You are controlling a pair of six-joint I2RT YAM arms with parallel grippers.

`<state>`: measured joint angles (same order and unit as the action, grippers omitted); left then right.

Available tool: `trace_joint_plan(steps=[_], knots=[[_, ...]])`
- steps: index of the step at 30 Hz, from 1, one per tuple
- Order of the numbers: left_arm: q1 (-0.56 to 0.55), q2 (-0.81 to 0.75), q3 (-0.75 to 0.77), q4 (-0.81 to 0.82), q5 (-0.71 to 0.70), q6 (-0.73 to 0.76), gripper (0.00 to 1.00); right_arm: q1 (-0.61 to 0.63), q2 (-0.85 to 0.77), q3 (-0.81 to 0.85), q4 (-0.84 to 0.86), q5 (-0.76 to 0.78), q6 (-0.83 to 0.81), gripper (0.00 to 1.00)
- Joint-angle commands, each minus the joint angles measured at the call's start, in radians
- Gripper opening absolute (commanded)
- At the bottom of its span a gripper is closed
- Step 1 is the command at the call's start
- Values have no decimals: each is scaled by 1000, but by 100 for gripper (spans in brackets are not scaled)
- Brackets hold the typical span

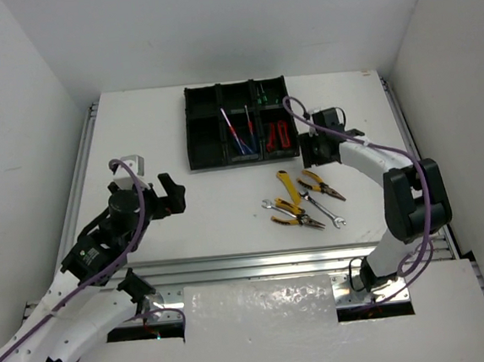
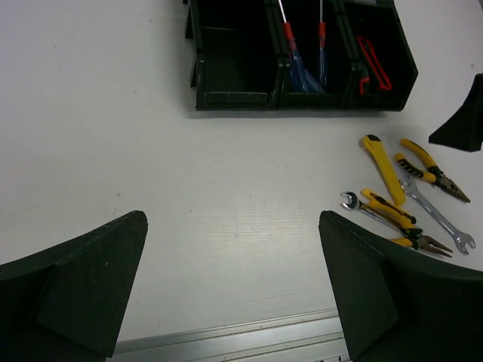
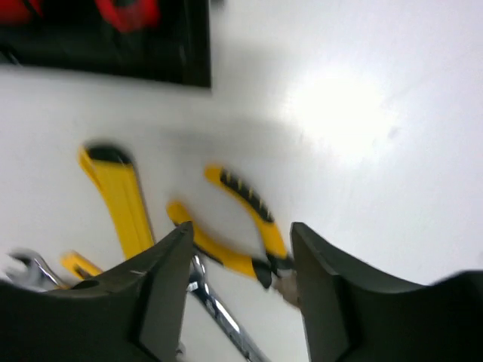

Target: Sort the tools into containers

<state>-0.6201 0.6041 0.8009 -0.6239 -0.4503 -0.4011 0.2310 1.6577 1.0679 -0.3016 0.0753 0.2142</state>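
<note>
The black six-compartment tray stands at the back centre. It holds a blue and a red screwdriver, red-handled cutters and tiny green screwdrivers. In front of it lie a yellow utility knife, two pairs of yellow-and-black-handled pliers and silver wrenches. My right gripper is open and empty, hovering over one pair of the pliers. My left gripper is open and empty over bare table, left of the tools; its fingers frame that wrist view.
The tray's left compartments look empty. An aluminium rail runs along the table's near edge. White walls enclose the table on three sides. A blurred wrench lies under my right gripper.
</note>
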Motion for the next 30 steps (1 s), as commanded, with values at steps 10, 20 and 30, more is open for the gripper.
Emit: trace_joint_plan(steps=[10,20,30], knots=[[11,-3,-12,52,44,16,96,43,97,32,-129,-72,-127,49],[10,-35,-14,50,35,12,96,73,180,72,-169,-71,-141,31],[10,-17,-12,49,35,11,96,77,269,98,-180,-34,-139,21]])
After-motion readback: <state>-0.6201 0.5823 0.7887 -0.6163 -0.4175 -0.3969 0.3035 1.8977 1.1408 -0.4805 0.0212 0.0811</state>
